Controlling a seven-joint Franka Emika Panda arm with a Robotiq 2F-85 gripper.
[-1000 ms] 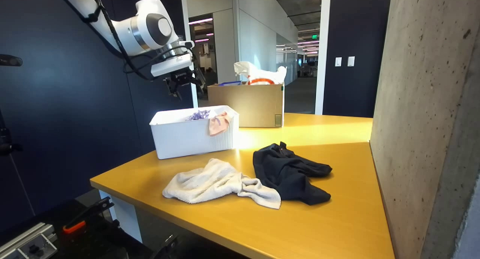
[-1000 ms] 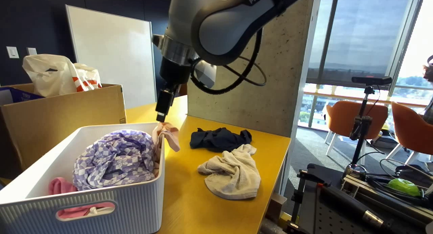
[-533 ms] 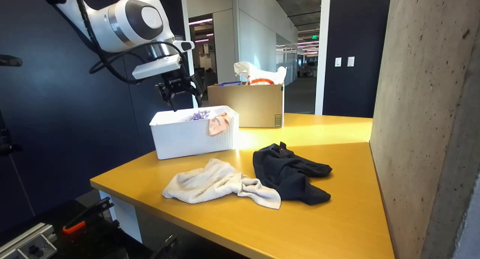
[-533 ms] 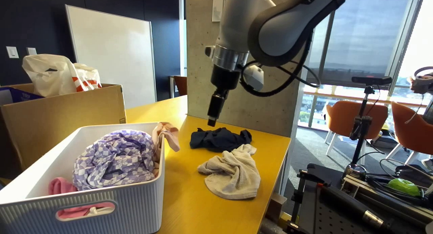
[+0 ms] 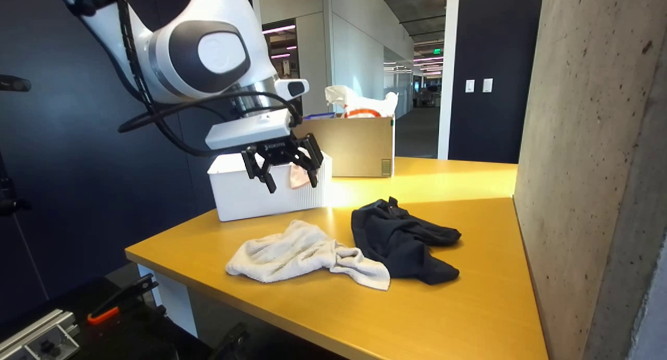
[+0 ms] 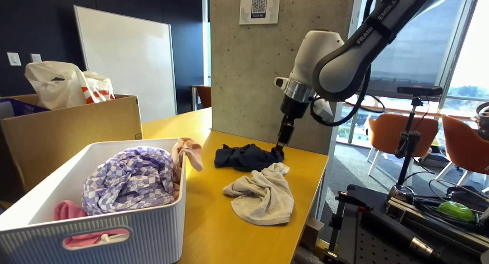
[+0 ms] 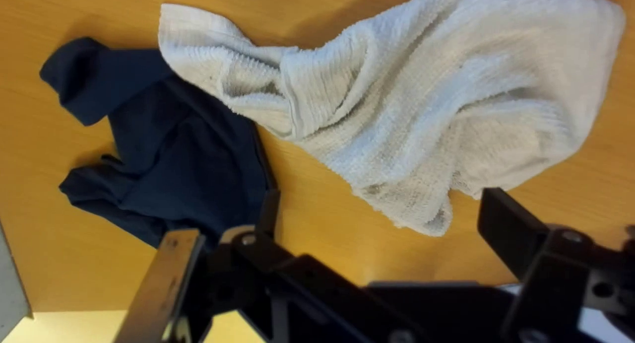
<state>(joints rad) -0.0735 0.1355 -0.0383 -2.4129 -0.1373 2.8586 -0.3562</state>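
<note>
your pincer (image 5: 292,186) is spread wide and holds nothing. it hangs above the surface (image 5: 448,318), near the crumpled white towel (image 7: 416,104). the dark cloth (image 7: 183,159) touches the towel. farther off, a white bin (image 6: 156,233) has purple checked cloth (image 6: 130,180) inside and peach cloth (image 6: 189,153) over its rim.

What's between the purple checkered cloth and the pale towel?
A peach cloth hung over the edge of the white bin, then yellow tabletop before the towel. An exterior view shows it.
</note>
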